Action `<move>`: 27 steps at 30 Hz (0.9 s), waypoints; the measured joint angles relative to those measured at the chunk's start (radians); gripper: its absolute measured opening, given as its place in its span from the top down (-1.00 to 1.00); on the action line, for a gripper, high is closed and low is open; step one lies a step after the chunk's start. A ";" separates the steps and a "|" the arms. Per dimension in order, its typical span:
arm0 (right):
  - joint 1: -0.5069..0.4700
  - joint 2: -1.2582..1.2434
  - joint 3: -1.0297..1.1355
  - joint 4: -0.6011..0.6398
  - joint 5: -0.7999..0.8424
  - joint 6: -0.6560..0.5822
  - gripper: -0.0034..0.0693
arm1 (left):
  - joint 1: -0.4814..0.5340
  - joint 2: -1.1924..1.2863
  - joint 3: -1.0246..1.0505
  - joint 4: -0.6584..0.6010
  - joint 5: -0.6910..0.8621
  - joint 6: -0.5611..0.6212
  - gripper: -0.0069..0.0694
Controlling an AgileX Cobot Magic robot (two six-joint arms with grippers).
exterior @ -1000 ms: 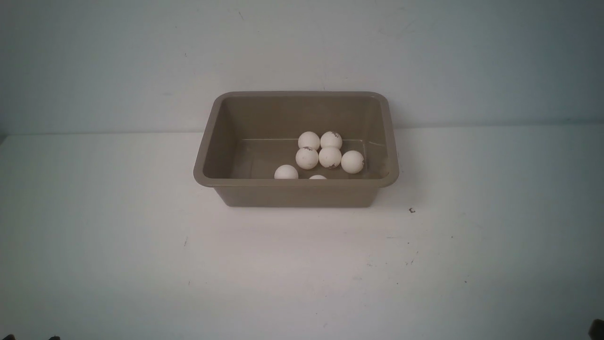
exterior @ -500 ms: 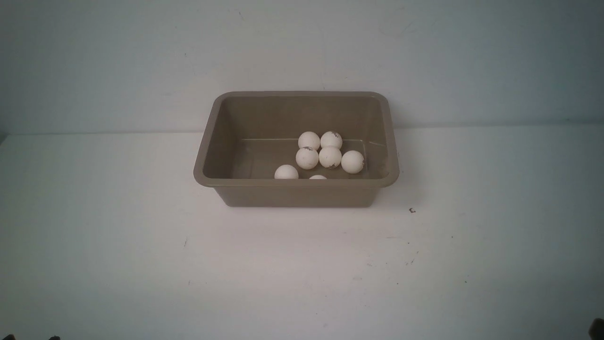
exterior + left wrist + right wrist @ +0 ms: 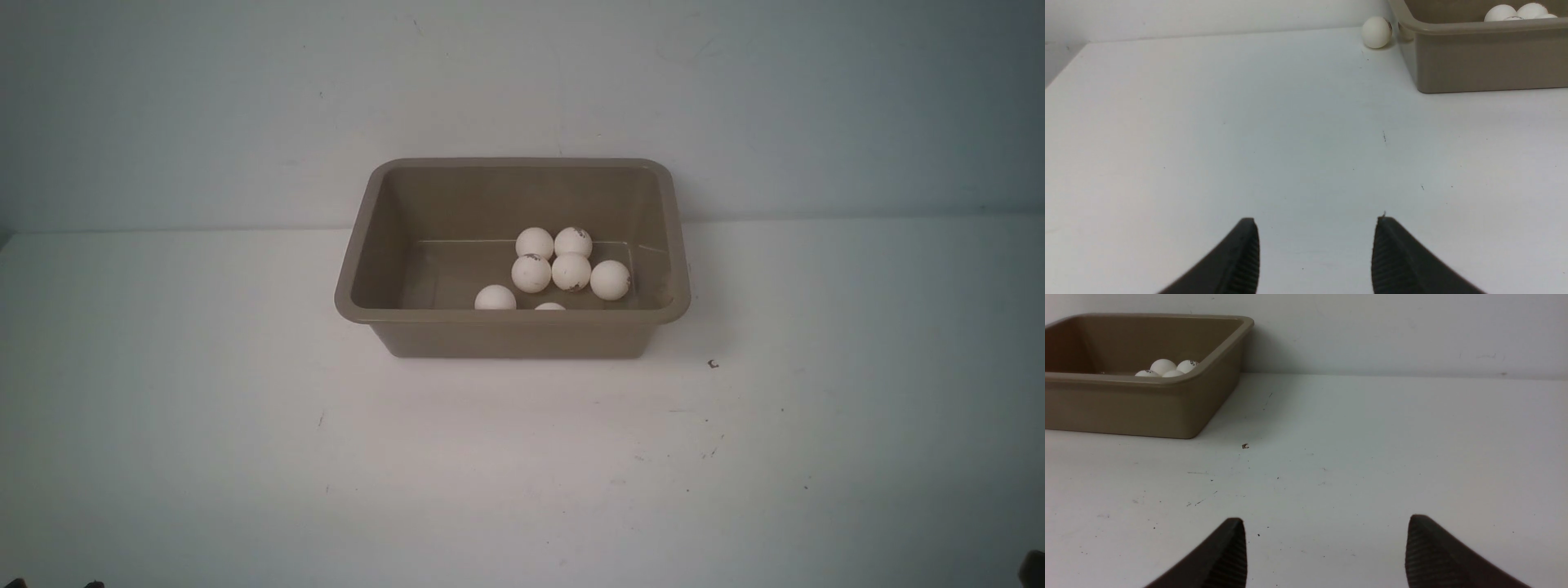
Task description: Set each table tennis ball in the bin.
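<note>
White table (image 3: 245, 457), scuffed; plain pale wall (image 3: 163, 106) behind.

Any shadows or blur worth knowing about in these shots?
Front view: soft even light, the bin casting a faint shadow on the table. Left wrist view: a ball outside the bin sits sharp. Right wrist view: pincer tips look dark, slightly soft.

In the front view the bin's (image 3: 512, 318) near wall hides the lower parts of two balls (image 3: 495, 298), and a ball (image 3: 1376, 32) beside the bin's far corner does not show there at all. Both wrist views cut the bin at the edge, showing only ball tops (image 3: 1163, 366) over its rim.
</note>
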 joint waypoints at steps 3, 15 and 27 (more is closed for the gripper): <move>0.000 0.000 0.000 0.000 0.000 0.000 -0.39 | 0.000 0.000 0.000 0.000 0.000 0.000 -0.08; 0.000 0.000 0.000 0.000 0.000 0.004 -0.39 | 0.000 0.000 0.000 -0.001 0.000 0.000 -0.08; 0.000 0.000 0.000 0.000 0.000 0.010 -0.39 | 0.000 0.000 0.000 -0.001 0.000 0.000 -0.08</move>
